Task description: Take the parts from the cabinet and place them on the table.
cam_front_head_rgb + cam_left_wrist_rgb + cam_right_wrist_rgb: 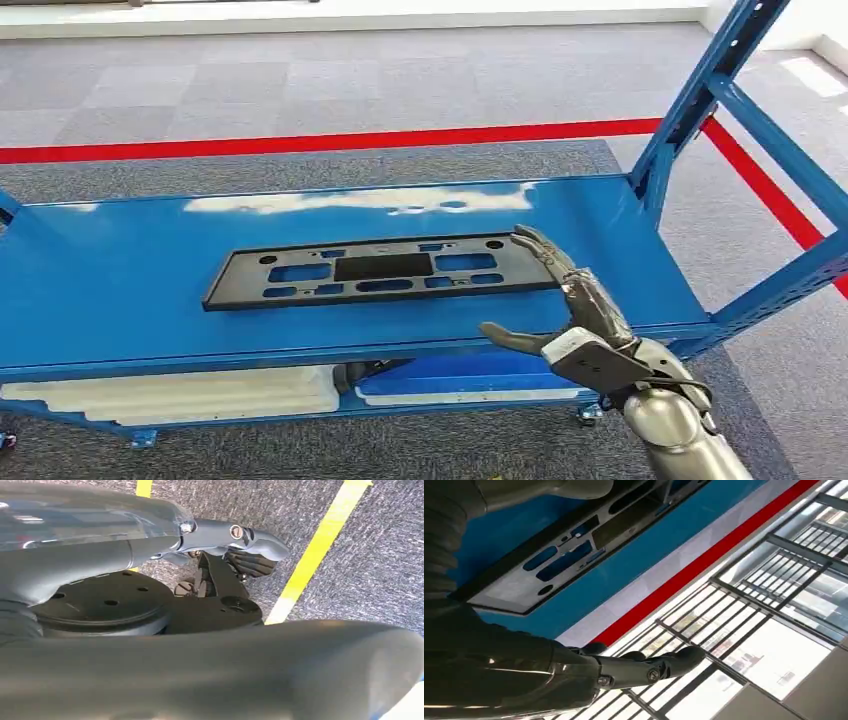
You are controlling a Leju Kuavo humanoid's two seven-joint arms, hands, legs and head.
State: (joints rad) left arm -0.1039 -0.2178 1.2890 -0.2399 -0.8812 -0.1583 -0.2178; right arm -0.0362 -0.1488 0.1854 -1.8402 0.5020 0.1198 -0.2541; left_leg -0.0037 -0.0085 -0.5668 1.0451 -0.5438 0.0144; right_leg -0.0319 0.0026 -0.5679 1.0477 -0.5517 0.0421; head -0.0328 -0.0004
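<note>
A long black plastic panel (pixel 385 269), pierced with rectangular and oval cutouts, lay flat on the blue shelf (pixel 120 290) of a metal cabinet, its right end touching or just under the fingertips of the robot's right hand (pixel 560 305). The hand's fingers were extended and apart, the thumb spread to the side, grasping nothing.

The panel looked thin, light and fairly stiff, though at that length it could flex or tip if lifted from 1 end alone. Its smooth face appeared likely to slide on the glossy shelf; the near long edge or the cutouts beside the fingertips seemed the better places to take hold.

Beyond the fingers the shelf surface lay open on all sides of the panel. A slanted blue upright (pixel 700 95) and brace (pixel 790 270) stood to the outer side of the hand, limiting a sideways swing there. Behind the wrist, a lower shelf held a white slab (pixel 190 395).

The left hand (pixel 252 555) hung above grey carpet and a yellow floor line (pixel 320 545), its fingers extended with nothing in them.
</note>
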